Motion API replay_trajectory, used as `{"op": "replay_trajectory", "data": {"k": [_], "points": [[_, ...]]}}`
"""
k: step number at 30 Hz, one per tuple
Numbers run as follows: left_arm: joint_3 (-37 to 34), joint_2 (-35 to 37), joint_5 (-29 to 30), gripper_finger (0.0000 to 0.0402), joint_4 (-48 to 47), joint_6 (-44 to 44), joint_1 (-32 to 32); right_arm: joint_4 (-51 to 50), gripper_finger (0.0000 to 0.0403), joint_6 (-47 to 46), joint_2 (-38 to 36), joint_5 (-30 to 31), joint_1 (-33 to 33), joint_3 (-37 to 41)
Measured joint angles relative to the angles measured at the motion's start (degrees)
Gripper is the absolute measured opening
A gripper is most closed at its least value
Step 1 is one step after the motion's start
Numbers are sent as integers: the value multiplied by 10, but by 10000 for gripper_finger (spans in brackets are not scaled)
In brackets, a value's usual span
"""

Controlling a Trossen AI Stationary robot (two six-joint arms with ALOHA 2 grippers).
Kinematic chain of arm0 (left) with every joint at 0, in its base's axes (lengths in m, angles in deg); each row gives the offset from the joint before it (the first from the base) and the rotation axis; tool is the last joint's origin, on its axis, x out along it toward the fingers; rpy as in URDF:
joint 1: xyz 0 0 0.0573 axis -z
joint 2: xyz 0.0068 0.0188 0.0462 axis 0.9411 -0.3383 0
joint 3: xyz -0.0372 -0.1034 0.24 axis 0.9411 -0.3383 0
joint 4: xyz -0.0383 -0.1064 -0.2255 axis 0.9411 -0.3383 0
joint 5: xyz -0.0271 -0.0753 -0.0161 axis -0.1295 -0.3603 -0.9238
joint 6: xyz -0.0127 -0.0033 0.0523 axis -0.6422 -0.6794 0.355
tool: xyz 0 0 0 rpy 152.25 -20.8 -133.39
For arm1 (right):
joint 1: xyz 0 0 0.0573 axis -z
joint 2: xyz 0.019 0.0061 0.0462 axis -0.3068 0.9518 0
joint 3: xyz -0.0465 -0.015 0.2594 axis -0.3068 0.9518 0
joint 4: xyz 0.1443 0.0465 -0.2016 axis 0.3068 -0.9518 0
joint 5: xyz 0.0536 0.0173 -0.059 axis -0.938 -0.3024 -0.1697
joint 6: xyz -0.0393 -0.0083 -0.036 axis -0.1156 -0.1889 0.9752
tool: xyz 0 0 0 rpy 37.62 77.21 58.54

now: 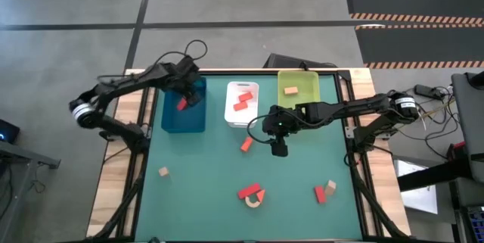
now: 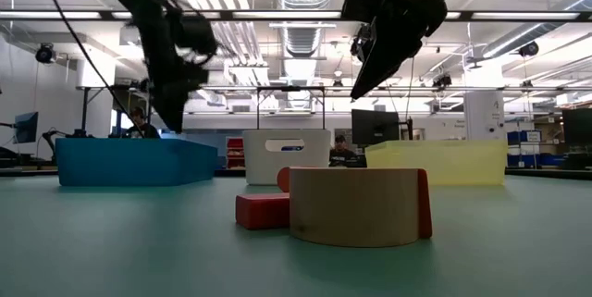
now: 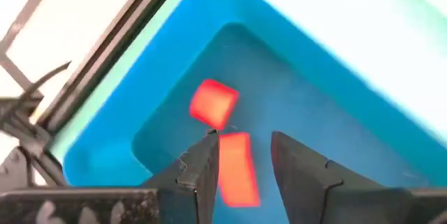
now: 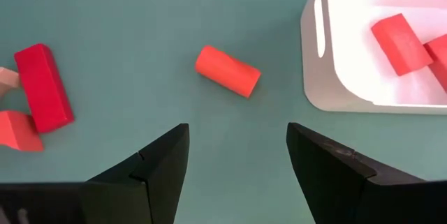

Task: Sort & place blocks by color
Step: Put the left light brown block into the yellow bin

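Observation:
My left gripper (image 3: 244,147) hangs open over the blue tray (image 1: 172,120) at the table's far left. Two red blocks (image 3: 213,103) (image 3: 237,172) lie on the tray's floor; the second shows through the gap between my fingers. My right gripper (image 1: 279,148) is open above the mat near the table's middle, and a red cylinder (image 4: 228,71) lies on the mat just beyond its fingertips. The white tray (image 1: 231,118) holds red blocks (image 4: 399,42). In the yellow-green tray (image 1: 306,91) lies a tan block (image 1: 290,89).
Loose on the mat are a tan cube (image 1: 163,172) near the left, a red brick (image 2: 262,211) beside a tan arch (image 2: 356,206) at the near middle, and a red and a tan block (image 1: 325,191) at the near right. The three trays line the far edge.

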Motion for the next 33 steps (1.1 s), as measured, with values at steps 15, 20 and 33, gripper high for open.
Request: {"op": "replay_trajectory", "data": {"k": [15, 20, 33], "points": [[-40, 176, -27, 113, -25, -413, 340, 45, 231, 93, 0, 0, 0, 0], [-53, 154, -27, 113, -24, -616, 478, 46, 231, 125, 0, 0, 1, -4], [-71, 29, -184, 113, -130, -1078, 719, 73, 231, 189, 0, 0, 1, -5]]}}
